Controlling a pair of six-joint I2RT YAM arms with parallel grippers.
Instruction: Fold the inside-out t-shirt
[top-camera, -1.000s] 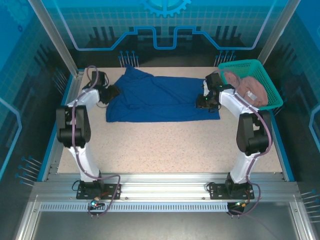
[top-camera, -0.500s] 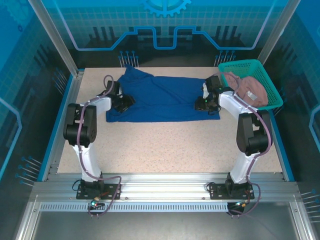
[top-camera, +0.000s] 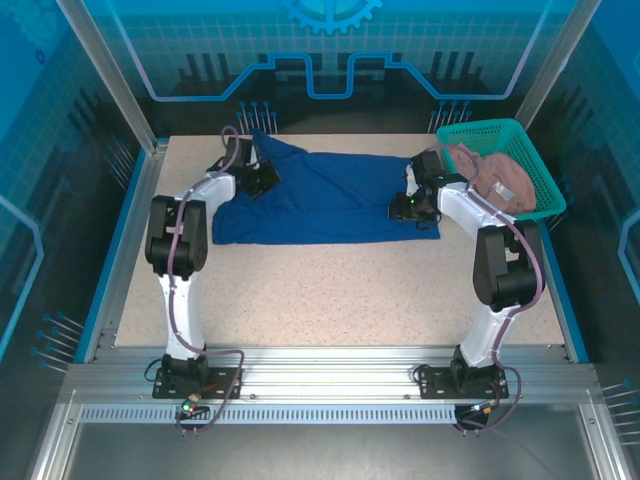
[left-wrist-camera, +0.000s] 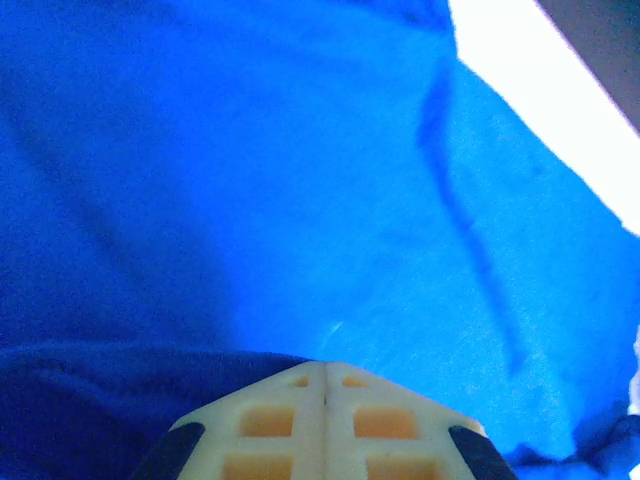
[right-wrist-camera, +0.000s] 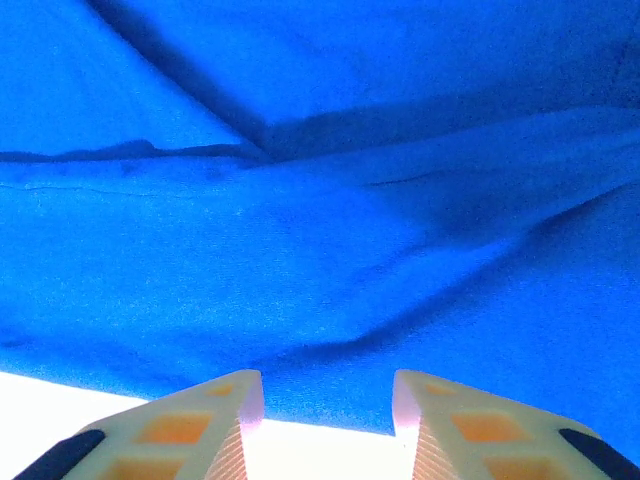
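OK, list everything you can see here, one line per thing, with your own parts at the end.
t-shirt: one, royal blue, spread flat on the far half of the table, between the two grippers
basket: one, green mesh, far right corner of the table
garment: one, pinkish-beige, heaped inside the basket
table: one, speckled beige top with a blue border, under everything
left arm: one, white and black, reaching to the t-shirt's far left part
right arm: one, white and black, reaching to the t-shirt's right end
left gripper: one, pale fingers, shut, tips against the blue cloth
right gripper: one, pale fingers, open, at the t-shirt's edge
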